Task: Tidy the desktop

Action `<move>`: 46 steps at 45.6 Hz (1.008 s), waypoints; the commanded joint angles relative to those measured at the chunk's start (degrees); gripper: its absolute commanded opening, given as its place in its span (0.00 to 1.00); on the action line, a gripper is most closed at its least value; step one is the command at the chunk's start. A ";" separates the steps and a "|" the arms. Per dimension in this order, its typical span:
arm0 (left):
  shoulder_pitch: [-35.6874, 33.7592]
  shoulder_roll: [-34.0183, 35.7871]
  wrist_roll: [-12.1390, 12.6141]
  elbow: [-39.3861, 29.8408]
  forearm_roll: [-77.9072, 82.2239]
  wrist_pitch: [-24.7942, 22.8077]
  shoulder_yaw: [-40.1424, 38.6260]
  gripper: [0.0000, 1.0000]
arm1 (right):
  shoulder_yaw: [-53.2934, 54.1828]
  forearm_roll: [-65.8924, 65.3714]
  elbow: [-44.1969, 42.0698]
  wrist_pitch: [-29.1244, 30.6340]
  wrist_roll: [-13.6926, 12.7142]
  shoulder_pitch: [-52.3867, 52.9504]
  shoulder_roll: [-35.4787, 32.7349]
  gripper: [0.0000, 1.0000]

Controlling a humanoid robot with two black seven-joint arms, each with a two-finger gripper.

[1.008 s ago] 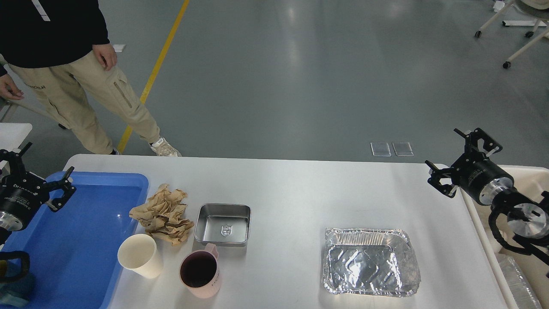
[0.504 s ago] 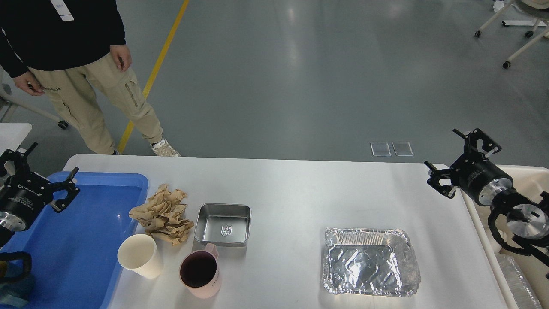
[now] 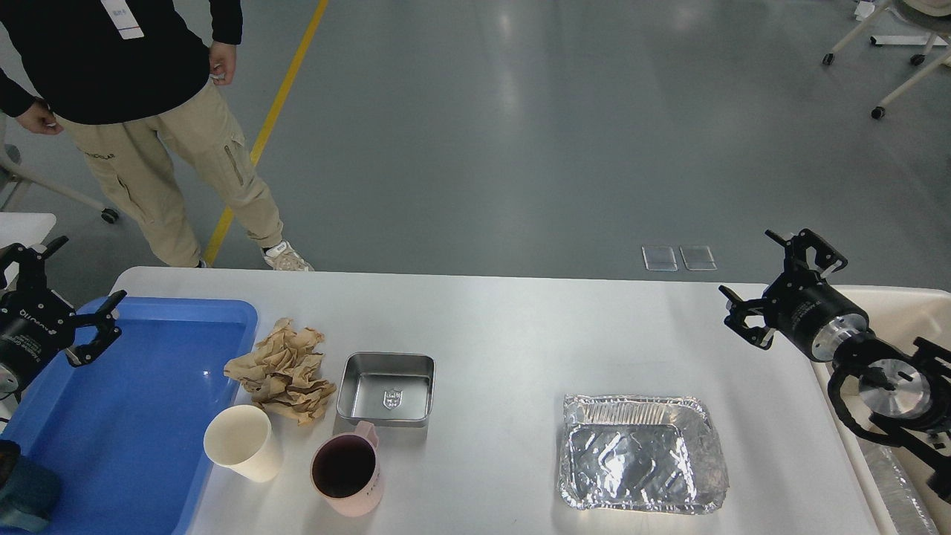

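Grey floor (image 3: 520, 148) is seen beyond the table (image 3: 505, 334), crossed at far left by a yellow line (image 3: 260, 141); a person (image 3: 141, 111) in a black top and beige trousers stands there, just past the table's far left corner. Most of the near view is filled by the white table, which runs from the blue tray (image 3: 141, 416) on the left to the cream bin (image 3: 903, 312) at the right edge.

Left of centre, crumpled brown paper (image 3: 282, 369) is laid just right of the tray. Near it a cream cup (image 3: 241, 443) stands upright, and a pink mug (image 3: 347, 469) (dark inside) is set to the cup's right. A steel tray (image 3: 386, 388) is placed just beyond the mug, touching or almost touching the paper. Well apart, right of centre, a foil tray (image 3: 643, 453) rests near the front edge.

The left gripper (image 3: 68, 301) is held above the blue tray's far left corner, its fingers spread and nothing between them. The right gripper (image 3: 781, 288) is held over the table's right edge, beside the bin, its fingers likewise spread and empty.
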 commanded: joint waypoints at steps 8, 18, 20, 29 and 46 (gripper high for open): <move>0.04 6.19 0.26 -6.45 12.10 1.71 4.15 0.97 | -0.08 -0.71 0.18 0.00 -0.09 0.53 0.02 1.00; 3.12 13.66 -1.05 -14.36 18.52 3.38 4.41 0.97 | -0.08 -0.71 0.36 -0.53 0.00 0.70 0.11 1.00; 3.82 15.59 -2.63 -16.12 19.92 3.73 4.41 0.97 | -0.08 -0.71 0.44 -0.70 0.00 0.70 0.11 1.00; 6.90 24.64 -6.42 -21.40 29.24 4.70 4.41 0.97 | -0.17 -0.80 0.36 -0.62 -0.09 0.70 -0.42 1.00; 10.24 35.02 -3.70 -26.06 31.18 10.84 4.94 0.97 | -0.17 -0.80 0.62 -0.71 0.00 -0.09 -0.42 1.00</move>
